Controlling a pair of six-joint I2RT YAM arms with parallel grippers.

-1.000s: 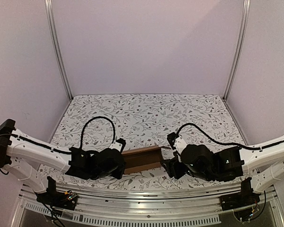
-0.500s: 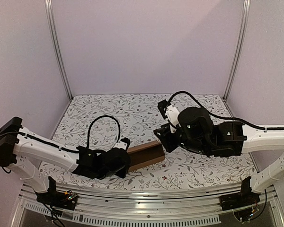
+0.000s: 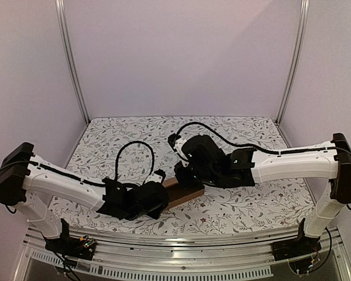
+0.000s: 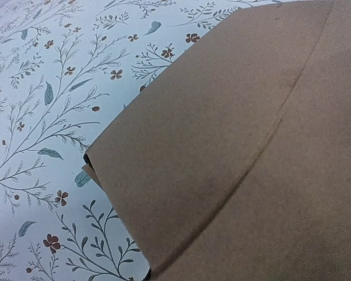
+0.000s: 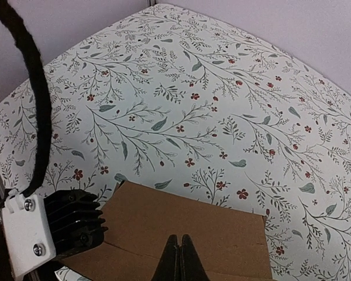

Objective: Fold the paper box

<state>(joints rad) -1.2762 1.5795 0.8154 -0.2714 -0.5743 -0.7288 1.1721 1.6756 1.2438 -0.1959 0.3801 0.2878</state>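
Paper box [image 3: 186, 193] sits partly folded on the floral table [image 3: 251, 134], near centre toward 6 o'clock. Left gripper [image 3: 162, 196] is at its 9 o'clock end; its fingers are hidden behind cardboard, pressed together, probably pinching a panel. Right gripper [image 5: 179, 253] is at the box's 12 o'clock side, fingers pressed together and empty, tips over the top panel. Step looks like creasing a flap. Next move needs a downward push while the left braces.

Soft, even light fills the booth, giving the walls a faint lilac cast, with no harsh glare. The overhead view bows at its edges: the upright posts [image 3: 71, 58] lean and the near rail of the desk [image 3: 234, 132] curves. Shadows under the arms are faint. In the left wrist view, the paper box [image 4: 251, 146] looks slightly soft up close.
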